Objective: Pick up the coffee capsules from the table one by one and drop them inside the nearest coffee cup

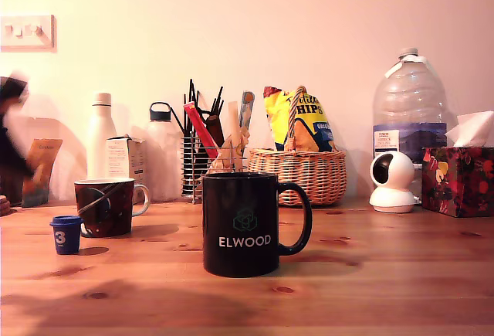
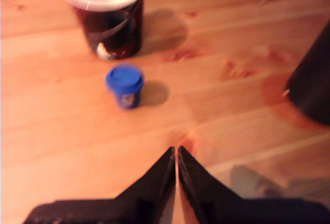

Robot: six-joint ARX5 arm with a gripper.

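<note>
While your hand (image 2: 177, 152) hangs above the surface (image 1: 386, 274), its two dark fingers (image 2: 154, 177) are pressed together at the tips with only a thin seam between them, and you have nothing in them. You can see this only in the wrist view; in the exterior view there is just a dark blur at the far left edge, too smeared to read.

Your blue capsule (image 1: 66, 234) stands upright on the wood, its white "3" facing the exterior camera. It sits just beside the dark mug (image 1: 106, 206) with the white inside, on that mug's left in the exterior view and slightly nearer the camera; the two look apart, not touching. In the wrist view the capsule (image 2: 125, 86) lies between your fingertips and that mug (image 2: 107, 18), well clear of the fingers. You will not find a cream capsule in either view.

The black ELWOOD mug (image 1: 245, 224) stands near the middle of the surface, handle to the exterior view's right, well apart from the capsule.

Along the wall behind you have a white bottle (image 1: 101, 144), a wire caddy (image 1: 202, 168) of utensils, a wicker basket (image 1: 301, 174) with snack bags, a large water jug (image 1: 409, 112), a small white camera (image 1: 391, 181) and a tissue box (image 1: 461, 178).
</note>
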